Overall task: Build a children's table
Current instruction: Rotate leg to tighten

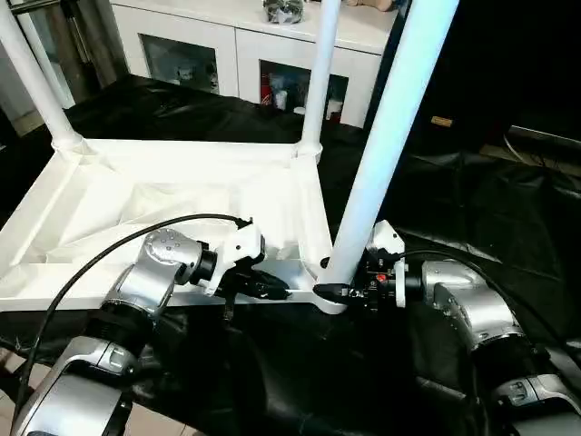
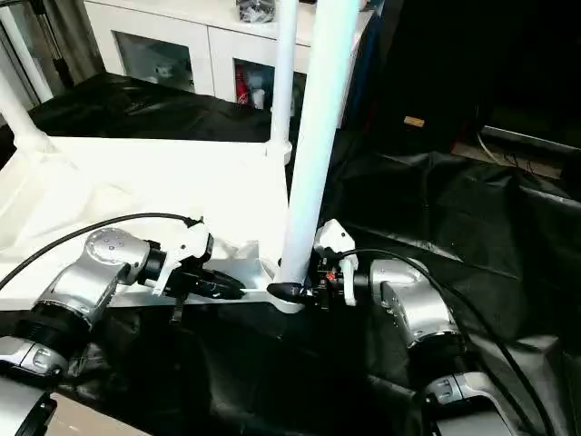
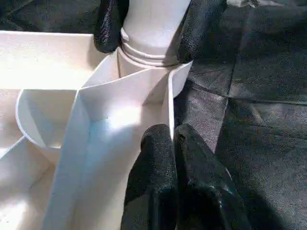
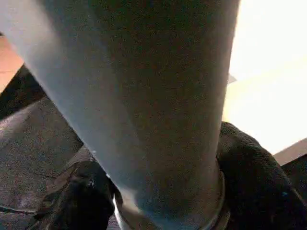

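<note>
R gripper [image 1: 338, 291] has its 2 black fingers [image 3: 111, 26] clamped on either side of the near leg [image 1: 390, 136], right at the base where the tube meets its corner socket [image 3: 144, 62]; in the L wrist view 1 pad sits on each side of the tube, both touching it. The leg stands upright w/ a slight tilt, rising out of the top of the head views.

L gripper [image 1: 272, 289] has its fingers pressed together, the thin near rim of the table top between them. Tips rest at the near rim of the table top [image 1: 136, 195], just beside that same socket, pointing toward the R gripper. A black cable [image 1: 109, 245] arcs over the L forearm.

The table top lies upside down, ribbed underside up, on a black sheet [image 1: 472, 200] that covers the work surface. 2 more legs stand upright in their sockets: 1 at the far L corner [image 1: 32, 77], 1 at the far R corner [image 1: 318, 73]. That makes 3 legs standing in view.

Behind, well apart from the table, a white cabinet [image 1: 218, 50] w/ glass doors, small items on its shelves and top.
</note>
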Robot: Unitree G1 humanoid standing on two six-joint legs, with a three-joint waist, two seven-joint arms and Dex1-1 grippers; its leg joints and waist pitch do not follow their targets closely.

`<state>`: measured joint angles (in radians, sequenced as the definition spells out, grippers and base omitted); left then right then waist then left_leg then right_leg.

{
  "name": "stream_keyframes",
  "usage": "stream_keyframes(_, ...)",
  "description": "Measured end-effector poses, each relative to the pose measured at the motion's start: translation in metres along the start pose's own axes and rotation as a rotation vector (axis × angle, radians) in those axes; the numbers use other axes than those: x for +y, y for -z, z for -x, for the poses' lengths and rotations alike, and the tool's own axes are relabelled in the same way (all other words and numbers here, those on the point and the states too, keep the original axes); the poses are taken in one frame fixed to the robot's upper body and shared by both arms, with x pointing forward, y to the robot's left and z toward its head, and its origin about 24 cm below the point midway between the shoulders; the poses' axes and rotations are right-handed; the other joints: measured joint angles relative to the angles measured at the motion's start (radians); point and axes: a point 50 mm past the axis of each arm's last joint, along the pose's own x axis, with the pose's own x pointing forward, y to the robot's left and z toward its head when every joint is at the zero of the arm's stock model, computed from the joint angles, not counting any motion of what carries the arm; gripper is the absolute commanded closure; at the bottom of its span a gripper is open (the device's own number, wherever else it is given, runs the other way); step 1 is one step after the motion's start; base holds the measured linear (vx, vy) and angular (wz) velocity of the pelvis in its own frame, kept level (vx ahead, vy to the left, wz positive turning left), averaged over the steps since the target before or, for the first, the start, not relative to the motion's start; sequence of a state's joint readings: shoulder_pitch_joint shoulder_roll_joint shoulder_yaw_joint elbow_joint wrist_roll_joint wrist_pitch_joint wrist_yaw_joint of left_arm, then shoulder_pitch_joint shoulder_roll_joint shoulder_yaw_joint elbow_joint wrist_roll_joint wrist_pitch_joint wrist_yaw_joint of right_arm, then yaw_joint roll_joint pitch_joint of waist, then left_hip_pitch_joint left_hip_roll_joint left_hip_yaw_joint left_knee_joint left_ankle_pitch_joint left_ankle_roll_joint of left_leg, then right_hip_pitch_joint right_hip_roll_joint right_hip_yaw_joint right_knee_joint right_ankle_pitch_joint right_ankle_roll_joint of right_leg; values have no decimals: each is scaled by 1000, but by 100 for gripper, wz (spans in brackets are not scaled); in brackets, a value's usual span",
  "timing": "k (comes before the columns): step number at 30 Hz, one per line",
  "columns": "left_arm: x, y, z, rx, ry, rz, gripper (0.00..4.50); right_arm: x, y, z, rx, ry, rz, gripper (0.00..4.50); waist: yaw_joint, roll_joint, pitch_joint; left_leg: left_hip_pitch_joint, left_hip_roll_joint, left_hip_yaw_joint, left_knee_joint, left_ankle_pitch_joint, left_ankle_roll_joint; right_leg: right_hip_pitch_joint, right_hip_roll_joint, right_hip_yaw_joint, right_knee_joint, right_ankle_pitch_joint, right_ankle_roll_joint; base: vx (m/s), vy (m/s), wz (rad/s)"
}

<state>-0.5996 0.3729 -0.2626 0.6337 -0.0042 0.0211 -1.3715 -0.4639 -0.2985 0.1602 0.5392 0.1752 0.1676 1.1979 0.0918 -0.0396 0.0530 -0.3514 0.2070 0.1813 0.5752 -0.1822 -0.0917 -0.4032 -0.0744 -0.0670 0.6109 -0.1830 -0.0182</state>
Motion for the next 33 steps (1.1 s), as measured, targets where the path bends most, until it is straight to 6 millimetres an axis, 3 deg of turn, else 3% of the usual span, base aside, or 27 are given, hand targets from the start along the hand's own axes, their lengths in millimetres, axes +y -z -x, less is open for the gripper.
stream_keyframes(4,6,-1,-5,-2,-103,19,450,-10,2,-7,-49,170,-29,191,-10,-2,0,2,0,0,0,0,0,1,0,1,1,0,0,0,0,0)
stream_keyframes(8,21,-12,-24,-6,-286,70,450,-31,-5,-23,-120,499,-119,193,-28,-4,0,2,-1,0,0,0,0,0,0,1,0,-1,2,0,0,0)
stream_keyframes(14,27,-21,-42,-13,-401,91,450,-40,-10,-32,-151,713,-165,193,-25,-1,-1,1,-1,0,0,0,0,0,-1,1,0,1,0,0,0,0)
stream_keyframes(16,28,-23,-44,-12,-411,85,450,-41,-12,-32,-141,726,-131,193,-22,-1,-1,1,-1,0,0,0,0,0,-1,1,0,0,0,0,0,0)
stream_keyframes(17,28,-23,-44,-11,-412,83,450,-41,-12,-32,-142,727,-124,138,-22,-1,-1,0,-1,0,0,0,0,0,-1,1,0,0,1,0,0,0)
stream_keyframes(23,28,-22,-43,-7,-408,77,450,-40,-12,-33,-144,687,-110,75,-23,-1,-1,1,-1,0,0,0,0,0,-1,1,0,0,0,0,0,0)
stream_keyframes(33,22,-13,-20,-8,-254,37,450,-28,-7,-13,-84,373,5,75,-25,0,0,-1,0,0,0,0,0,-1,0,0,0,0,0,0,0,0)
